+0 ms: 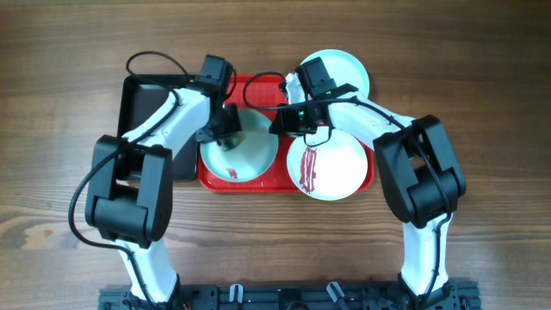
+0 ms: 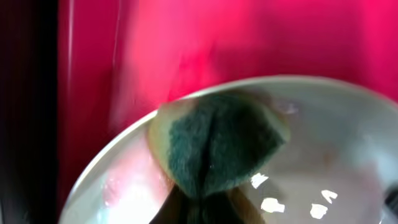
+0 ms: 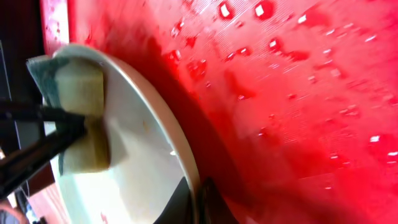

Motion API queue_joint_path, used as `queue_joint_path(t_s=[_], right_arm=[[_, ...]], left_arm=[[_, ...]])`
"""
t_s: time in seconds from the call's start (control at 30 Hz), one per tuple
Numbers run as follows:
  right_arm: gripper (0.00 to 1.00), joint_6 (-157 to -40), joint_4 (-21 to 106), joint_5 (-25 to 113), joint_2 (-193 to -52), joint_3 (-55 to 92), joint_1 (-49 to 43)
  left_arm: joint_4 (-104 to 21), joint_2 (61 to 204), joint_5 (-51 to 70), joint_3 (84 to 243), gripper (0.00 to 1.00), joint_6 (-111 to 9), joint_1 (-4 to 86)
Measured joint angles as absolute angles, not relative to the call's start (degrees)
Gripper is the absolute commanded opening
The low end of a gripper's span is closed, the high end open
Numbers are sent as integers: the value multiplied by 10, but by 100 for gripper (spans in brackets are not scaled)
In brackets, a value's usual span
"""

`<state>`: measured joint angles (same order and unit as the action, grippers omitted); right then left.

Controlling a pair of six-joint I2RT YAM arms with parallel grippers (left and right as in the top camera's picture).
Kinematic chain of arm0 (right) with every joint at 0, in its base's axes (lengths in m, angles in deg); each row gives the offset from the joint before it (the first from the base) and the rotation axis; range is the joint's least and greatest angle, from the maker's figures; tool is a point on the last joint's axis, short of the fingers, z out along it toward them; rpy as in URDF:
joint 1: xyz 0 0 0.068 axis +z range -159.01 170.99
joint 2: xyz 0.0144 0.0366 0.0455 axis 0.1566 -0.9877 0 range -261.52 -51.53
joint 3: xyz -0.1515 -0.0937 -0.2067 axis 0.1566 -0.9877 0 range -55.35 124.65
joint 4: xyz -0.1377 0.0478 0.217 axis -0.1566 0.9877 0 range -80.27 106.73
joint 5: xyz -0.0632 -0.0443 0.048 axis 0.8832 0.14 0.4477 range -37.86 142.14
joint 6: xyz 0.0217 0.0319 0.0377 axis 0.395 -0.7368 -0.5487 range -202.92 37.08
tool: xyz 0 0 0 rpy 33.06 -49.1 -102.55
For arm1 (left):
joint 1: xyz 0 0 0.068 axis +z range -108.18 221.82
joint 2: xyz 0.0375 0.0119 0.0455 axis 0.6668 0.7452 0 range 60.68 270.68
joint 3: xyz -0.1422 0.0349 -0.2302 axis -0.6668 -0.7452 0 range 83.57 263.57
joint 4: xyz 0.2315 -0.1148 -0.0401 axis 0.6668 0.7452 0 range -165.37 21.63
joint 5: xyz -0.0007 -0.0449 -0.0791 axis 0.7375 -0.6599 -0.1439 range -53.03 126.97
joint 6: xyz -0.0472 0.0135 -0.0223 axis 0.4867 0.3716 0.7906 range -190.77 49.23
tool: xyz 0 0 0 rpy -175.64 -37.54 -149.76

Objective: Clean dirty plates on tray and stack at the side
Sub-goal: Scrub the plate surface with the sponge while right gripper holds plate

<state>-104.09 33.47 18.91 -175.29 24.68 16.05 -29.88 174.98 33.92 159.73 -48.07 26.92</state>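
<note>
Mint plate (image 1: 251, 157) lies at the tray's (image 1: 263, 90) left end, under the left tool (image 1: 225, 129) clamped on a sponge (image 2: 217, 143). The right wrist view shows the right tool (image 3: 194, 198) pinching that plate's rim.

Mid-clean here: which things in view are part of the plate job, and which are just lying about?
Job: red tray, mint plate gripped by right tool, streaked white plate, second mint plate, sponge in left tool.
Lying about: black tray.

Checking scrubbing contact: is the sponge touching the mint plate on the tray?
Touching. The right wrist view shows the sponge lying flat against the plate face with no gap; the left wrist view agrees.
</note>
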Motion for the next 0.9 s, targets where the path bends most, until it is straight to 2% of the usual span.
queue_joint_path(t_s=[0.3,0.53,0.7,0.9], right_arm=[[4,-1032,337,187,-1753,247,162],[4,-1033,337,188,-1753,247,157],[4,-1046,331,193,-1753,247,150],[4,-1052,330,192,-1753,247,153]], left_arm=[[-254,1755,158,1587,4,-633,288],[-330,1765,80,1576,4,-673,287],[-401,1766,139,1576,4,-592,278],[-299,1766,293,1631,4,-472,261]])
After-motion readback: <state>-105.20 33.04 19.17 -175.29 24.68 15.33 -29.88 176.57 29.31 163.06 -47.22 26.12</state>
